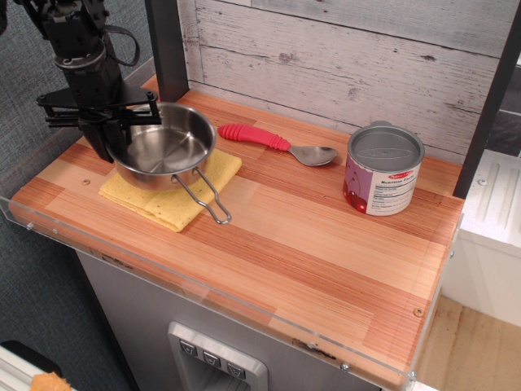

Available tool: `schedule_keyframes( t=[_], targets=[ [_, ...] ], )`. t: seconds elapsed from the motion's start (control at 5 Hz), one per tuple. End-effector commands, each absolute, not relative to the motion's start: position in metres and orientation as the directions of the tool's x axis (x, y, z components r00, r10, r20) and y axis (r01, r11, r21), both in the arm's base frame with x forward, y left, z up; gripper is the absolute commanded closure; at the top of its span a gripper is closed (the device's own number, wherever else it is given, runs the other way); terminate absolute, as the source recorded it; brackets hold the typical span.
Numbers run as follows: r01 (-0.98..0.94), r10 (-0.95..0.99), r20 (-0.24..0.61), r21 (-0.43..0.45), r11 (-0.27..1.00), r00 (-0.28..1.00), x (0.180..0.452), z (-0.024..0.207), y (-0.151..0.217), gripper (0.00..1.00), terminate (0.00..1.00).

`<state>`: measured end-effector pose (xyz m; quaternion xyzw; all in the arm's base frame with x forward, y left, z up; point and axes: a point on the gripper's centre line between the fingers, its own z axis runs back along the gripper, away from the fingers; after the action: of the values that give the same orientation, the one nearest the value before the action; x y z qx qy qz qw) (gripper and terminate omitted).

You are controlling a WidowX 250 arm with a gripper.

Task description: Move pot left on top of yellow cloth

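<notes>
So the pot (165, 147) is basically where it needs to be, sitting over the yellow cloth (175, 195) at the left end of the wooden counter (326, 244). Its wire handle sticks out toward 5 o'clock past the cloth's edge. I can't quite tell if the bottom is fully resting on the fabric or hanging just above it. The gripper (106, 130) is at the pot's 9 o'clock side, fingers pinching the rim as far as I can see. My guess is the carry part is done and what's left is setting it down if needed, letting go and backing off. Off at 3 o'clock there's 1 spoon (281, 144) with a red handle and 1 tin can (383, 169), the spoon's handle end close beside the pot and the can well apart from it.
</notes>
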<state>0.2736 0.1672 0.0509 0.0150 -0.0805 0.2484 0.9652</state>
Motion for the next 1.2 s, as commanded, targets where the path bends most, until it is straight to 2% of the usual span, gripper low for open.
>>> schedule_keyframes(
  t=[0.0, 0.2, 0.4, 0.6, 1.0],
  targets=[
    [-0.482, 0.467, 0.17, 0.061, 0.874, 0.868, 0.286, 0.043, 0.177, 1.0, 0.0],
    [-0.477, 0.469, 0.145, 0.026, 0.879, 0.871, 0.284, 0.038, 0.179, 1.0, 0.0],
    [-0.472, 0.47, 0.11, -0.007, 0.882, 0.876, 0.283, 0.038, 0.182, 0.0, 0.0],
    [-0.48, 0.476, 0.129, 0.005, 0.877, 0.87, 0.282, 0.049, 0.183, 0.0, 0.0],
    [-0.444, 0.42, 0.166, 0.145, 0.884, 0.892, 0.28, 0.085, 0.177, 0.0, 0.0]
  ],
)
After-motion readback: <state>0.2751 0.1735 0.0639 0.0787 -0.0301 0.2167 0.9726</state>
